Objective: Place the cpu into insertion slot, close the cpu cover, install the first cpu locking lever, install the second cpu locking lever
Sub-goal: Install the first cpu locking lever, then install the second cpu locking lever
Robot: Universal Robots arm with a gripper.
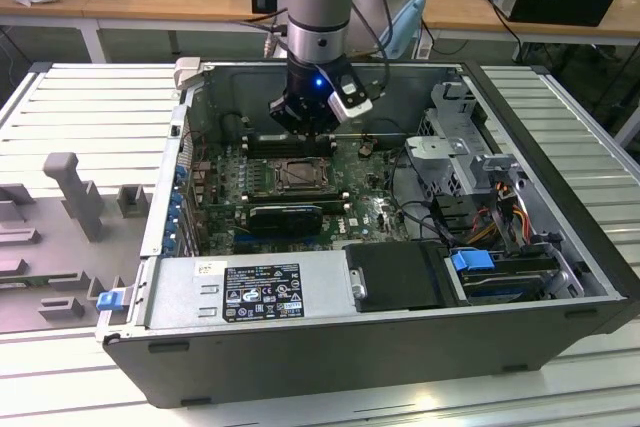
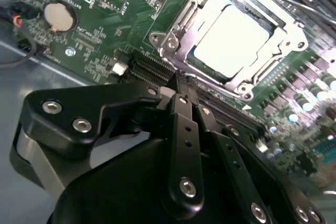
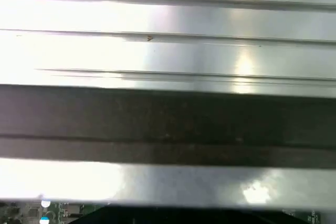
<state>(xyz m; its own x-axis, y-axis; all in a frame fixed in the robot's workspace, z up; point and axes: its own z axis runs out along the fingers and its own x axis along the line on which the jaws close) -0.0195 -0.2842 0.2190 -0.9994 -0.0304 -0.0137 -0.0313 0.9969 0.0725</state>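
The cpu (image 2: 231, 38) lies in the insertion slot (image 1: 300, 175) on the green motherboard, its silver top showing bright. The cpu cover (image 2: 173, 40) lies flat around it as a silver frame, and the chip shows through its window. I cannot tell whether the thin locking levers beside the socket are latched. My gripper (image 2: 181, 88) is shut with nothing between its black fingers (image 2: 185, 129). It hangs just off one edge of the socket, over a long black slot. In the exterior view the gripper (image 1: 305, 119) hovers above the memory slots behind the socket.
The open computer case (image 1: 560, 197) walls in the work area. Around the socket are a black card (image 1: 285, 217), the power supply (image 1: 250, 292), a drive cage (image 1: 460, 147) with cables, and a coin battery (image 2: 59, 17). Grey fixtures (image 1: 75, 192) stand on the ribbed table.
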